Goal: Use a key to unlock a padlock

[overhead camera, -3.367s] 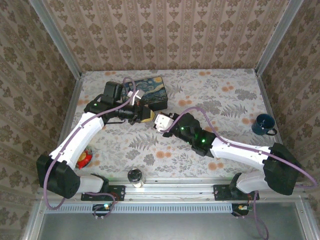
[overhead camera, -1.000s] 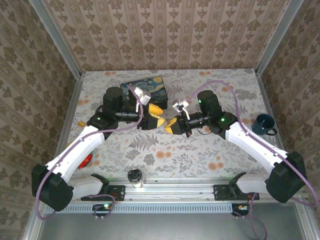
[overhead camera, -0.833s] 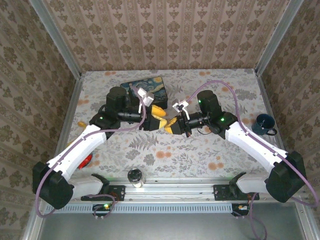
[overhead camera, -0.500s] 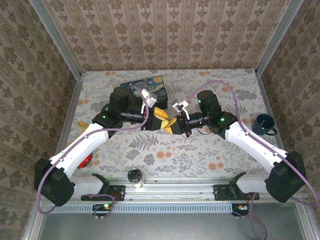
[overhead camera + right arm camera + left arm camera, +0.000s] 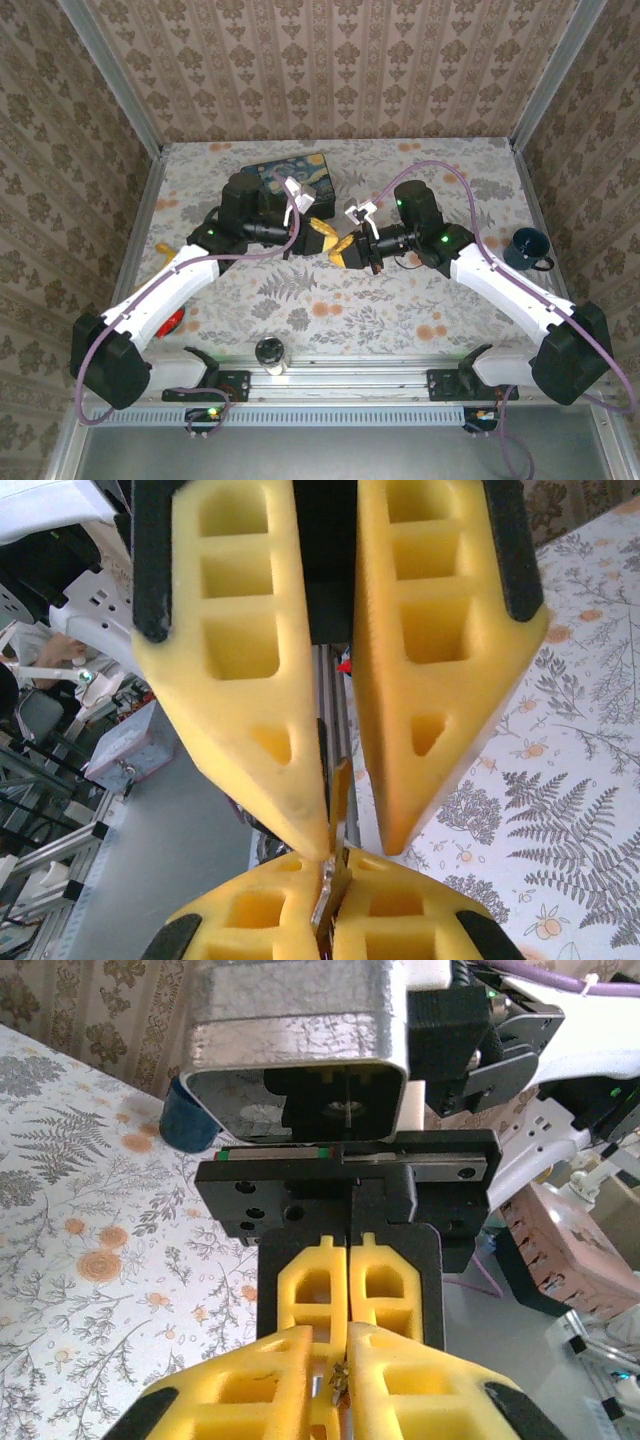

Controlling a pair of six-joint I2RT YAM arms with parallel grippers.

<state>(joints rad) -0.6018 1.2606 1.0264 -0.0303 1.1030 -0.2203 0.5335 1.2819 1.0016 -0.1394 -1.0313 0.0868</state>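
Both arms are meeting tip to tip above the middle of the table (image 5: 430, 310), just in front of the starry-night tin box (image 5: 300, 170). The right gripper (image 5: 342, 250) is pinching down nearly closed, and a slim yellowish key (image 5: 340, 792) is sitting on edge between its fingers (image 5: 262, 730), pointing at the opposing tips. The left gripper (image 5: 324, 234) is closing its yellow pads on a tiny brassy-silver piece. It's too small to make out whether that's part of the same key or something else. The key is right at the meeting point. The key is hanging in the air off the table, and a blue mug (image 5: 524, 248) is standing well apart at the right edge.
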